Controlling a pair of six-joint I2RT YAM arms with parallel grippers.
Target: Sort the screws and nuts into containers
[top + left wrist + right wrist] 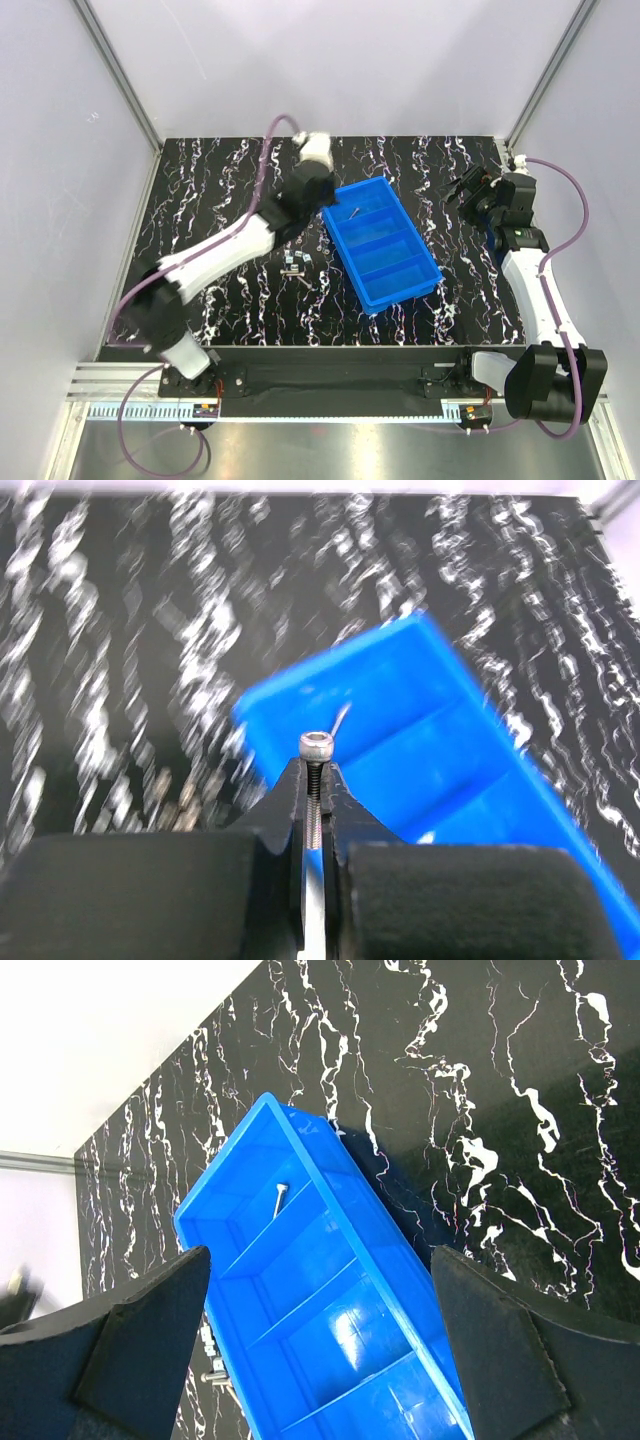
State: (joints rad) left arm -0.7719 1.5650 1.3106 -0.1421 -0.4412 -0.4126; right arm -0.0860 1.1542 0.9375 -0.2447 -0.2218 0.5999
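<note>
The blue tray (415, 232) lies at an angle in the middle of the table. One screw (354, 212) lies in its far compartment, and it also shows in the right wrist view (279, 1200). My left gripper (328, 203) is over the tray's far left corner. In the left wrist view it (316, 765) is shut on a screw (316, 744), held lengthwise between the fingers with its head sticking out past the tips. Loose nuts and screws (296, 263) lie on the table left of the tray. My right gripper (462, 188) is open and empty, off to the right of the tray.
The table is black marble pattern, with white walls at the back and sides. The right wrist view looks down on the tray rim (365, 1260) and on loose parts (212, 1370) beyond it. The other three compartments look empty.
</note>
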